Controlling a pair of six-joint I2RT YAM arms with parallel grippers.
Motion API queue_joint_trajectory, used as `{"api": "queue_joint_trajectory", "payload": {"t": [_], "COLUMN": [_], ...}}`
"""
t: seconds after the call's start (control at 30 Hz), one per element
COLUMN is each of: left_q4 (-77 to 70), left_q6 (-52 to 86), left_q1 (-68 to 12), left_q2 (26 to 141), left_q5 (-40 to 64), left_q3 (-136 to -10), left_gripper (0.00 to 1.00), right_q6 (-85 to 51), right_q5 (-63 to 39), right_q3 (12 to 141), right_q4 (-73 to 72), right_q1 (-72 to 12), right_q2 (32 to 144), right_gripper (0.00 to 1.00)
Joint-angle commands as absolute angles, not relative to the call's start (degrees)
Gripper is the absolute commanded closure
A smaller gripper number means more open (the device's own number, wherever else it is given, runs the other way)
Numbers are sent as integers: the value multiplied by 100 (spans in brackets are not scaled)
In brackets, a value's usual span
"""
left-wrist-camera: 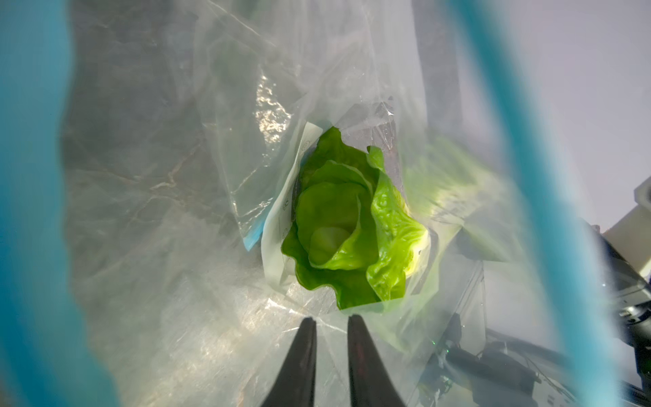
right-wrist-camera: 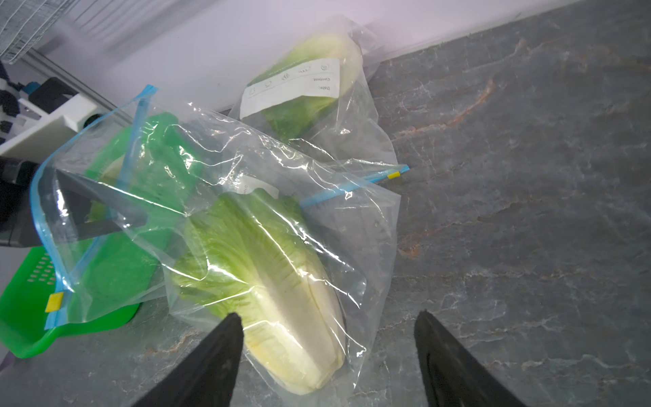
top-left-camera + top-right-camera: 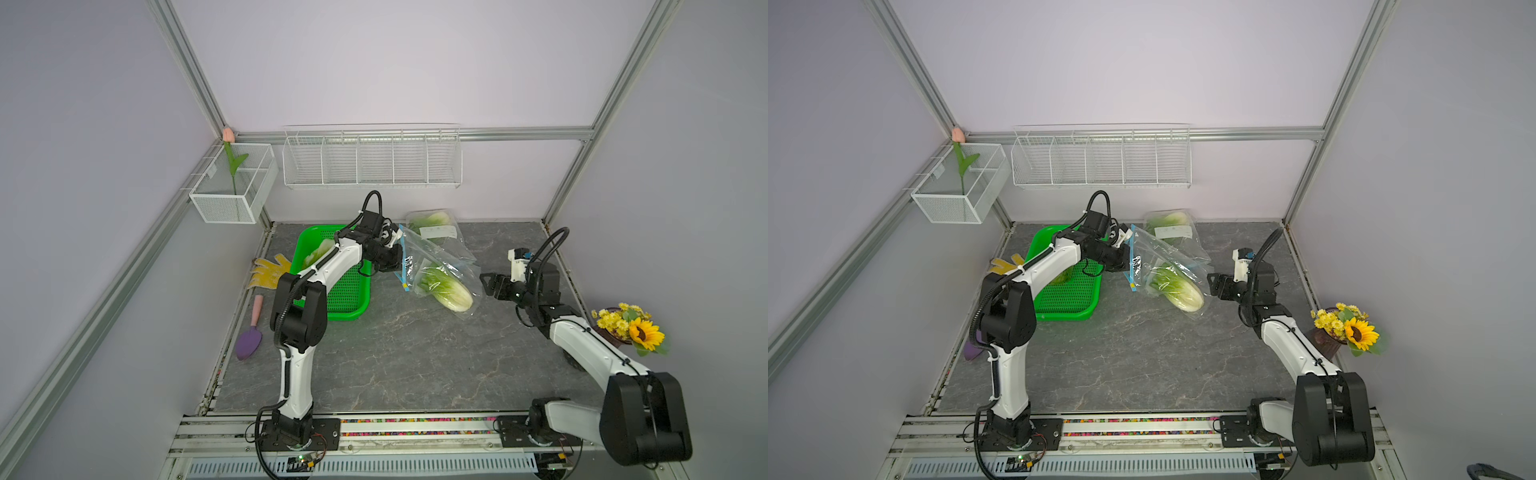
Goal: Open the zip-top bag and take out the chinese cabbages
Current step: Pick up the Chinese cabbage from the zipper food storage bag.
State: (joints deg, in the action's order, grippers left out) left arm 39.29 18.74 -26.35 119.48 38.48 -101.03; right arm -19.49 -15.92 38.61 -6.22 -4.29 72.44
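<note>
So, in a top view one cabbage point(image 3: 316, 252) already lies in the basket point(image 3: 349, 299), a full second bag point(image 3: 434, 228) waiting above centre; left wrist view: left pincer point(image 1: 331, 319) reaching into the open bag point(image 1: 176, 246), bagged cabbage point(image 1: 345, 229) mid-frame inside; right wrist view: right pincer point(image 2: 329, 313) gaping, empty, beside it.

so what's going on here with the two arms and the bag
The left gripper reaches into the open mouth of a clear zip-top bag with a blue seal. One green, pale-based chinese cabbage lies inside. The right gripper is open near the bag's bottom end, holding nothing. Another cabbage lies in the green perforated basket, and a second bagged one sits at the back.
</note>
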Motion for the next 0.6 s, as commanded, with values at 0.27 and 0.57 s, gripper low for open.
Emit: {"api": "queue_joint_trajectory", "payload": {"t": [0.27,0.57], "left_q4": [4248,4291], "left_q6": [1471,1352], "left_q1": [-3027,-3120], "left_q2": [12571,12786], "left_q5": [3955,3972], "left_q3": [-10921,-11046], "left_gripper": [69,45], "right_q6": [-3645,-4001], "right_q5": [-2078,-2454], "right_q3": [4134,4519], "right_q4": [-66,-420], "right_q1": [-334,-334], "right_q2": [8397,9080], "right_gripper": [25,32]}}
